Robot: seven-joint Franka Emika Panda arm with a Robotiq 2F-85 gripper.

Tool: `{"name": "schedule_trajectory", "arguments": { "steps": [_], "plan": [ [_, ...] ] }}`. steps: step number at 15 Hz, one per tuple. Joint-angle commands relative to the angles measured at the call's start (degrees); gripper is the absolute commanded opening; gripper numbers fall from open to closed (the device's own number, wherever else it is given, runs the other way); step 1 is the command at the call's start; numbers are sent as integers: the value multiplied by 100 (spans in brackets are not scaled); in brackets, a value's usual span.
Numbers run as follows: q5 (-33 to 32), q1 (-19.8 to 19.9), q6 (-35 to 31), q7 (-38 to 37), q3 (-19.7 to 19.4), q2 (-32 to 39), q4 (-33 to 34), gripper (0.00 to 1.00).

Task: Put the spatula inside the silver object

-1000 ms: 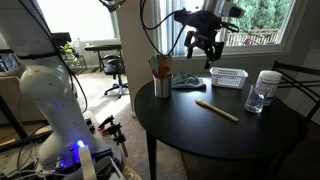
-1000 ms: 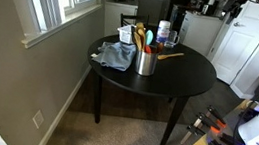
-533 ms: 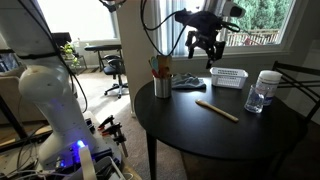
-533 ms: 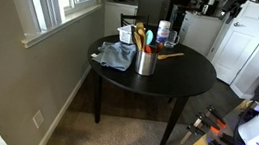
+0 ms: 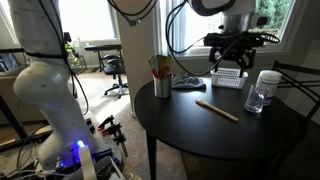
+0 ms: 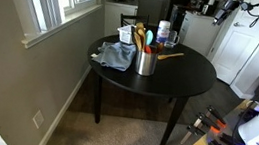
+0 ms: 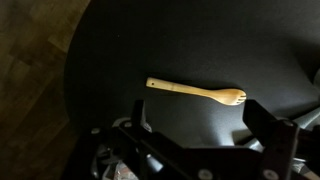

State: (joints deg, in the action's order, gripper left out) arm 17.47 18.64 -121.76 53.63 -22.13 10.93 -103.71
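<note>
The light-tan wooden spatula (image 5: pixel 217 110) lies flat on the round black table (image 5: pixel 230 140), apart from everything else. It also shows in an exterior view (image 6: pixel 170 56) and in the wrist view (image 7: pixel 195 92). The silver cup (image 5: pixel 162 86) stands upright near the table's edge with several utensils in it; it also shows in an exterior view (image 6: pixel 147 63). My gripper (image 5: pixel 236 58) hangs open and empty, well above the table near the spatula. In the wrist view its two fingers (image 7: pixel 200 125) frame the spatula from above.
A white mesh basket (image 5: pixel 229 77) and a white-lidded jar (image 5: pixel 262 92) stand at the back of the table. A blue-grey cloth (image 5: pixel 188 84) lies beside the cup, and it also shows in an exterior view (image 6: pixel 117 56). A window is behind the table.
My arm has swung toward the basket and jar side. The spatula and cup have not moved.
</note>
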Motion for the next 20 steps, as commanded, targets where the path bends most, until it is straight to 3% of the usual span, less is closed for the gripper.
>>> {"name": "schedule_trajectory", "arguments": {
  "steps": [1, 5, 9, 17, 20],
  "plan": [
    [467, 479, -507, 1235, 515, 668, 525, 100],
    [894, 876, -816, 2377, 1147, 1295, 1133, 100],
    [1123, 1156, -274, 3300, 1687, 1688, 1753, 100],
    [471, 1167, 915, 4883, 1835, 2517, 2920, 100],
    [534, 1053, 779, 4731, 1728, 2471, 2771, 100]
  ]
}}
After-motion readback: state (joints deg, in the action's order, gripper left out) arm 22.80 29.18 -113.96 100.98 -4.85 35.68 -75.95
